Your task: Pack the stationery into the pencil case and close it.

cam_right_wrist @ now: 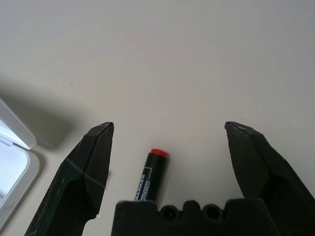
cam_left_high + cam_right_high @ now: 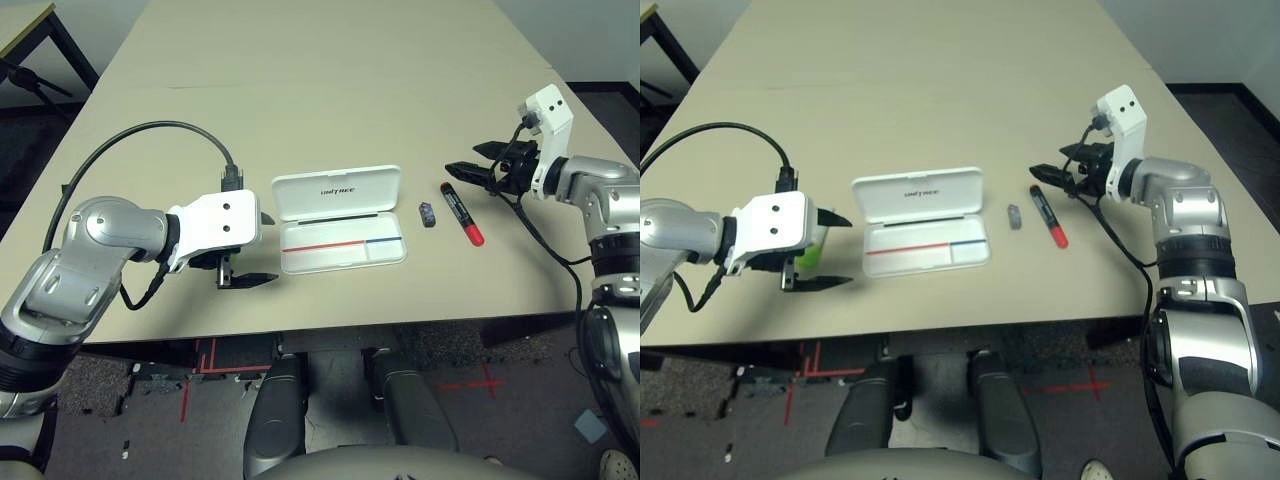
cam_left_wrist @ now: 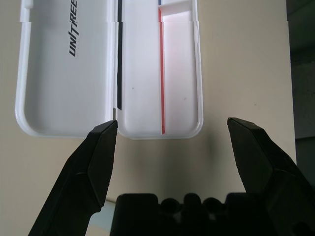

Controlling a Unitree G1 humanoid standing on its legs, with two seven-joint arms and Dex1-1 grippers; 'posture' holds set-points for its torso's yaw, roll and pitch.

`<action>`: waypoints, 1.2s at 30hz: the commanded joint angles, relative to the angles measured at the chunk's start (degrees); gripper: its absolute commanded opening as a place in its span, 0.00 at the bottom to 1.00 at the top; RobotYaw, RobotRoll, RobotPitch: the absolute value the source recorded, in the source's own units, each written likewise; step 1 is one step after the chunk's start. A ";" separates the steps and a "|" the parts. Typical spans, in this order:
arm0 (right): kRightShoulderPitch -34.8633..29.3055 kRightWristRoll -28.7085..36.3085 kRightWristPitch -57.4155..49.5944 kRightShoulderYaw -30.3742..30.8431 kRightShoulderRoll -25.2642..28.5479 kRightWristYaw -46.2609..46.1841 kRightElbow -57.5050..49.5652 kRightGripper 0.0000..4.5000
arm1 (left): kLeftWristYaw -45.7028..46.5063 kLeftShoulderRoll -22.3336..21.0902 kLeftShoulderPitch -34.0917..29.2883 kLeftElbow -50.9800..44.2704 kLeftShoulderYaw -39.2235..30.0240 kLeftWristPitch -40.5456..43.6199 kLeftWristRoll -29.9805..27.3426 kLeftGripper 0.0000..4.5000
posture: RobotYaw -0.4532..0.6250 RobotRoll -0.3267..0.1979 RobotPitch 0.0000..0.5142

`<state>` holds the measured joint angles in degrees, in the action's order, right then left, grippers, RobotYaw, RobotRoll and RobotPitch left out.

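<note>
Red-and-black marker, right of the open pencil case on the counter: likely light, stiff, prone to roll; best gripped mid-barrel; both grippers wide and empty.

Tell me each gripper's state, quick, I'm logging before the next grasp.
Left gripper: open, holding nothing, beside the pencil case.
Right gripper: open, holding nothing, near the marker.
</note>
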<state>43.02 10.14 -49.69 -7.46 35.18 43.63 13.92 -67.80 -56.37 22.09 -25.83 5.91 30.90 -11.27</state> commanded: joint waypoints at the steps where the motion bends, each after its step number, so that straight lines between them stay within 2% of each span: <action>1: 0.16 -0.09 -13.56 -0.94 -0.28 -7.29 -6.96 1.00 | 0.35 0.96 0.49 1.13 1.75 -1.09 -0.13 1.00 | 0.43 0.62 0.39; 4: 1.17 0.71 -21.47 -1.28 -0.60 -11.00 -10.76 1.00 | -0.02 1.13 0.96 1.68 2.34 -1.99 0.11 1.00 | 0.42 0.62 0.41; 12: -1.03 3.44 -31.58 -0.37 -1.66 -14.70 -17.56 1.00 | 0.09 1.59 1.71 1.88 3.57 -2.74 0.32 1.00 | 0.42 0.62 0.44; 22: -6.46 3.23 -26.91 3.98 -3.19 -16.64 -14.46 1.00 | 0.20 1.01 2.19 0.11 3.39 -1.66 -0.10 1.00 | 0.45 0.62 0.43; 34: -7.69 1.59 -19.25 7.27 -4.95 -17.97 -5.04 1.00 | 1.12 0.13 1.34 -2.92 2.35 1.08 -0.62 1.00 | 0.48 0.62 0.42; 36: -7.38 1.80 -19.54 7.40 -4.58 -17.53 -5.16 0.91 | 1.29 0.03 1.24 -3.18 2.26 1.50 -0.71 1.00 | 0.48 0.62 0.42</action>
<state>37.27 11.88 -67.68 -1.64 30.92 26.01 6.02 -66.75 -55.38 24.04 -27.56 8.66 31.76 -11.28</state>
